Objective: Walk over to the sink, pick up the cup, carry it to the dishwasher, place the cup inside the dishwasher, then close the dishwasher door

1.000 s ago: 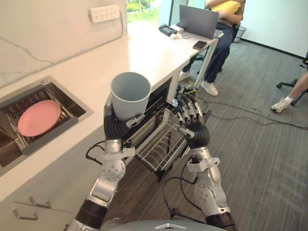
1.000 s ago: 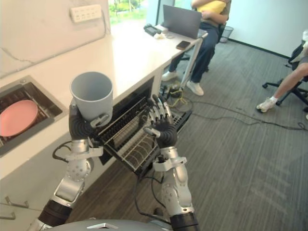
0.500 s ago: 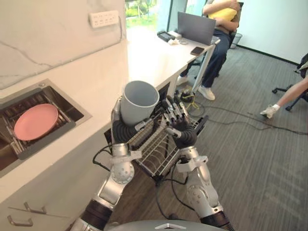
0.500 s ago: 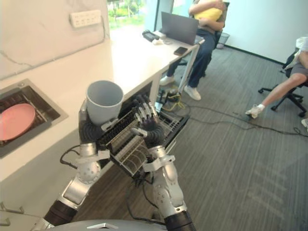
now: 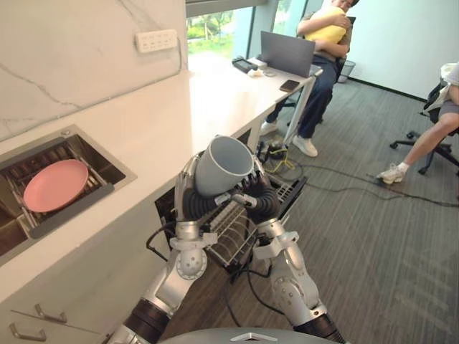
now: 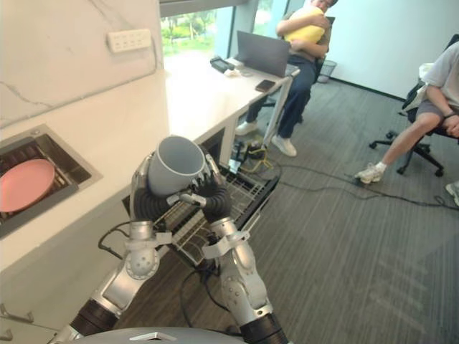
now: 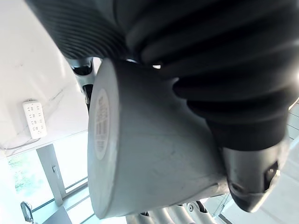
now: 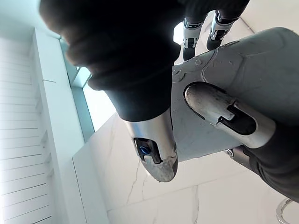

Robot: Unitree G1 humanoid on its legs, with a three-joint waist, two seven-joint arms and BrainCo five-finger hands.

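- Head views: my left hand (image 5: 189, 203) has its fingers and thumb curled round the grey cup (image 5: 223, 165) and holds it up in the air, in front of the counter's edge.
- The cup is tilted, with its open mouth turned up and away from me.
- My right hand (image 5: 261, 201) lies against the cup's lower side, just beside my left hand. I cannot tell whether it grips the cup or only rests on it.
- Under both hands the wire dishwasher rack (image 5: 234, 231) stands pulled out from below the white counter (image 5: 179, 122). The cup is above the rack and not inside it.
- To my left the sink (image 5: 72, 208) is set into the counter, with 1 pink plate (image 5: 55, 185) lying in it, well apart from the cup.
- A white power strip (image 5: 156, 40) sits on the marbled wall (image 5: 64, 57) above the counter.
- At the counter's far end stands a laptop (image 5: 287, 53), with 1 person (image 5: 324, 68) seated behind it, hugging something yellow. A second person (image 6: 430, 100) sits on a chair further to my right.
- Left wrist view: the cup (image 7: 154, 154) shows from very close, its base with a round label facing the camera. My left hand's dark cover wraps over its wall and the thumb presses against it.
- Right wrist view: the cup's grey wall (image 8: 261, 65) touches my right hand's dark cover. My left hand's thumb lies flat across that wall.
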